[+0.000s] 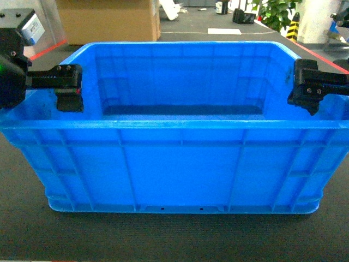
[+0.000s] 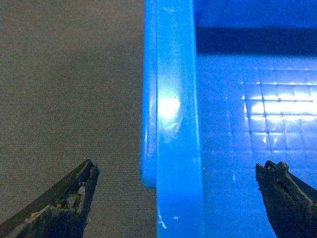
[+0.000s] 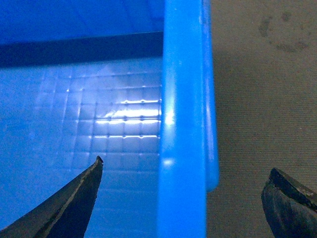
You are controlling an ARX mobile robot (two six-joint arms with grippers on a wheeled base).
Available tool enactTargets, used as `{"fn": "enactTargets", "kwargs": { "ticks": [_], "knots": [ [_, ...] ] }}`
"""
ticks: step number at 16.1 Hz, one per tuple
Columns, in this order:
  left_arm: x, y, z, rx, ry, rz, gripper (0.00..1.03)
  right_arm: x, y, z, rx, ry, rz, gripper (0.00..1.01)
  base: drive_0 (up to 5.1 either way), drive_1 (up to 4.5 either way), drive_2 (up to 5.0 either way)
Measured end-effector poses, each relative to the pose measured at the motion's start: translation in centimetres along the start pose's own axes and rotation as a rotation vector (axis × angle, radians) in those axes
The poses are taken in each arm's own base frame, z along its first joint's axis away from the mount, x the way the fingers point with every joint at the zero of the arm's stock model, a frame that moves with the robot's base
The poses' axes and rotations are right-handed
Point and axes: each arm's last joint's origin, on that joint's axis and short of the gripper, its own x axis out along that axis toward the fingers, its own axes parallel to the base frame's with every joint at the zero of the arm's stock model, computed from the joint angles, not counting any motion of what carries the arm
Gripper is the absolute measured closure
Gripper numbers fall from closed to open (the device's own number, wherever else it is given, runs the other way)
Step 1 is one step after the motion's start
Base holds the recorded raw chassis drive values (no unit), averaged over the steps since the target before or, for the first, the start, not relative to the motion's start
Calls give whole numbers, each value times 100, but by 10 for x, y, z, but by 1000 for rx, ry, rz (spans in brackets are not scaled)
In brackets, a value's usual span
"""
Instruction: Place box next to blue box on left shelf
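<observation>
while both grippers stand spread with nothing gripped, the box [image 1: 174, 164] sits between them on the floor [image 2: 64, 99], each side rim running between a pair of fingers. the left gripper [image 2: 173, 198] and right gripper [image 3: 183, 198] should, i judge, close squarely on their rims together, so the lift stays level. the shelf and other blue box are out of sight.

Box [image 1: 180, 164] centre – left pincer [image 2: 173, 198], right pincer [image 3: 183, 198] straddling side rims.
</observation>
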Motion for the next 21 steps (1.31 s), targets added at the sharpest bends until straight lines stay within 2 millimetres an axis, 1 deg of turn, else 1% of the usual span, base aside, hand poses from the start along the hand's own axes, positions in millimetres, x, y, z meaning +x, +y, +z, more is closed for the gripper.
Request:
{"fn": "enactTargets", "kwargs": {
  "ticks": [2,4,5,6,8,9,11,12,13,15,17,19,21],
  "knots": [
    [-2,1,8,-34,-6,-12,5,-1,4,5,3,-14,13,3,0,0,0],
    [0,1,6,-56,26,-25,5,0,6,4,0,-3,4,3,0,0,0],
    [2,2,5,-60,36,-13,5,1,6,3,-3,2,-1,5,0,0,0],
    [2,3,5,-61,35,0,12,2,8,2,-10,5,-9,16,0,0,0],
    [1,2,5,-51,32,-2,34,2,12,2,-25,2,-13,36,0,0,0],
    [1,2,5,-42,31,2,43,0,14,2,-31,-5,-22,45,0,0,0],
    [-2,2,6,-40,14,8,63,-4,14,2,-33,-23,-36,67,0,0,0],
    [-6,2,6,-41,-6,18,74,-7,15,2,-35,-39,-40,75,0,0,0],
    [-12,2,6,-40,-24,22,82,-11,18,-1,-37,-56,-46,81,0,0,0],
    [-21,1,1,-42,-76,49,85,-20,25,-6,-36,-89,-42,82,0,0,0],
    [-37,0,6,-56,-189,51,86,-33,30,-7,-32,-180,-42,82,0,0,0],
    [-61,-6,20,-66,-373,51,86,-55,34,5,-31,-351,-48,83,0,0,0],
    [-86,-9,27,-87,-531,45,86,-79,36,14,-49,-519,-53,83,0,0,0]
  ]
}}
